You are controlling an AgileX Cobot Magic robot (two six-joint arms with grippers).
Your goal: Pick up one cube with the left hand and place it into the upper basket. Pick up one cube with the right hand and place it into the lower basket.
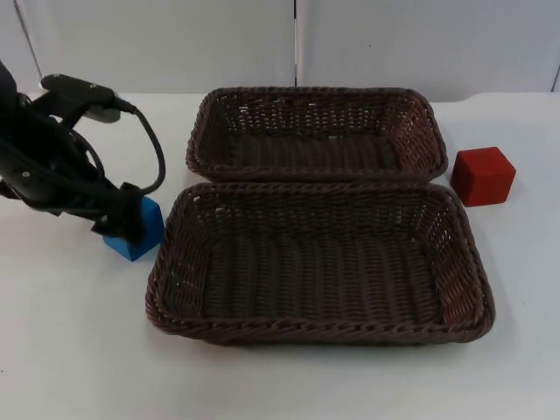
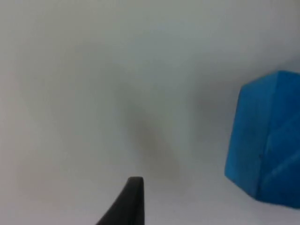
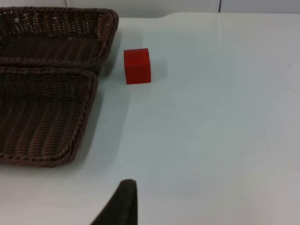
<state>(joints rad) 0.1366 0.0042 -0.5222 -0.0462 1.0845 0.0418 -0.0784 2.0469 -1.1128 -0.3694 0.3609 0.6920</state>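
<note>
You see even, bright light on the white desk (image 1: 289, 385); soft shadows hug the red cube (image 3: 137, 66), while the blue cube (image 2: 266, 138) looks blurred up close.

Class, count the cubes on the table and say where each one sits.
2. The blue cube sits left of the lower basket, at the left gripper; the red cube sits right of the upper basket.

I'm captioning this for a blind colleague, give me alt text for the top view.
The left gripper is down at a blue cube on the white table, left of the lower basket. The upper basket lies behind it, a red cube to the right.
</note>
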